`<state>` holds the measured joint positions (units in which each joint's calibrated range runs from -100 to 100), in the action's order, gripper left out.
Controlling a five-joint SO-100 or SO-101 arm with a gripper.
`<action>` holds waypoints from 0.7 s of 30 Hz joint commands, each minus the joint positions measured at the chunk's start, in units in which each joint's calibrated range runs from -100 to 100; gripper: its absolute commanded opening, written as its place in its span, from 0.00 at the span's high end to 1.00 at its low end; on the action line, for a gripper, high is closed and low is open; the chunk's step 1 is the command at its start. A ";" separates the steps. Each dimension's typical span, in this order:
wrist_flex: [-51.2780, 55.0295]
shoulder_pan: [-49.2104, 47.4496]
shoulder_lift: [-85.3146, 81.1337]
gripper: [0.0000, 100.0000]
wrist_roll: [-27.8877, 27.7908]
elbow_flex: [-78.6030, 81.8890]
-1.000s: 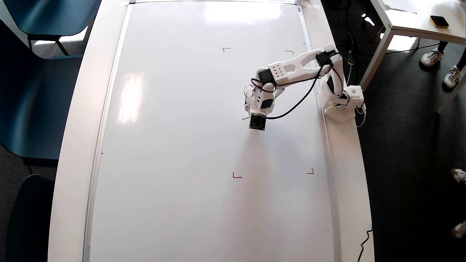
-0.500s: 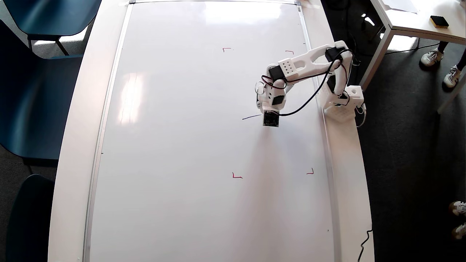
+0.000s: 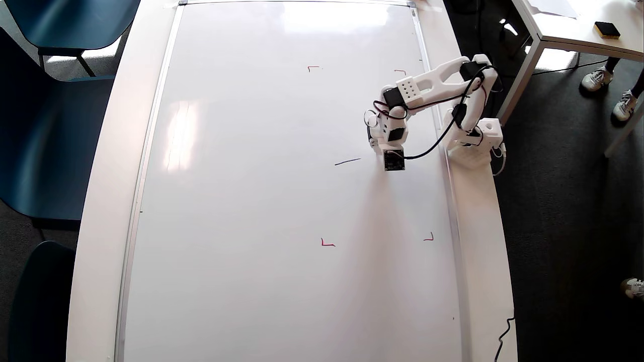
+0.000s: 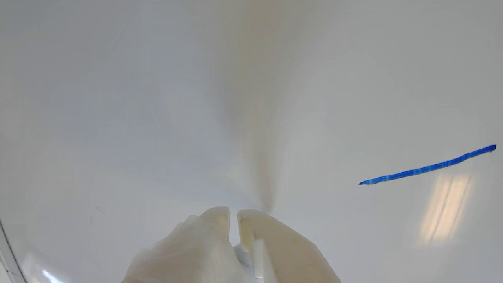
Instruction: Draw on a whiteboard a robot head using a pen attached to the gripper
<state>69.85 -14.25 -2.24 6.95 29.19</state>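
On the whiteboard [image 3: 251, 201], right of centre in the overhead view: one short dark-blue stroke [image 3: 347, 162], slightly slanted, all that shows of the robot head. Same stroke [image 4: 428, 168] bright blue at the right of the wrist view, lying clear of the gripper. No outline or squares visible. Sits between the upper and lower red corner marks [image 3: 327, 244], well apart from each, inside the rectangle marked out by the four.

Just right of the stroke, not touching it: gripper [image 3: 375, 146], pointing down at the board under a small black square module [image 3: 394, 160]. From the wrist view, gripper [image 4: 234, 218] enters at the bottom edge, two white pointed fingers [image 4: 214, 226] nearly together, only a narrow slit between the tips, nothing visibly clamped there. Pen not made out in either view; cannot tell whether its tip meets the surface. Soft grey shadow above the fingertips on the glossy white.

Further out: white arm [image 3: 432, 83] folded back toward the board's right frame, black cables [image 3: 427, 146] looping along it, base [image 3: 475, 141] on the white bench [image 3: 95, 201] just beyond the silver frame. Beyond the bench, blue chairs [image 3: 55, 125] on the left of the overhead view, a smaller white table [image 3: 568, 30] at top right, sneakers [image 3: 596, 78] on dark carpet beside it.
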 commanded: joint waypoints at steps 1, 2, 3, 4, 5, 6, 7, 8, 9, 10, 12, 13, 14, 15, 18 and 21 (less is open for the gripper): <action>-1.30 0.74 -2.58 0.99 -1.80 2.90; -1.39 0.51 -2.66 0.99 -2.18 3.54; -1.39 0.37 -2.66 0.99 -2.50 3.99; -1.39 0.37 -2.66 0.99 -2.77 4.35; -1.39 0.37 -2.66 0.99 -2.98 4.72; -1.39 0.37 -2.74 0.99 -3.57 5.44; -1.39 0.37 -2.74 0.99 -3.95 5.99; -1.65 0.37 -2.74 0.99 -4.27 6.53; -2.17 0.29 -2.83 0.99 -4.59 7.26; -2.52 0.29 -3.16 0.99 -4.86 7.99; -3.21 0.59 -6.52 0.99 -5.82 10.53; -3.64 0.59 -7.61 0.99 -6.04 11.34; -3.99 0.59 -8.53 0.99 -6.09 12.25; -4.95 0.74 -10.04 0.99 -6.31 13.61; -4.86 0.81 -11.13 0.99 -7.00 14.52; -4.86 3.24 -11.30 0.99 -7.22 14.61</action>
<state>65.29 -13.95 -12.83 0.13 43.63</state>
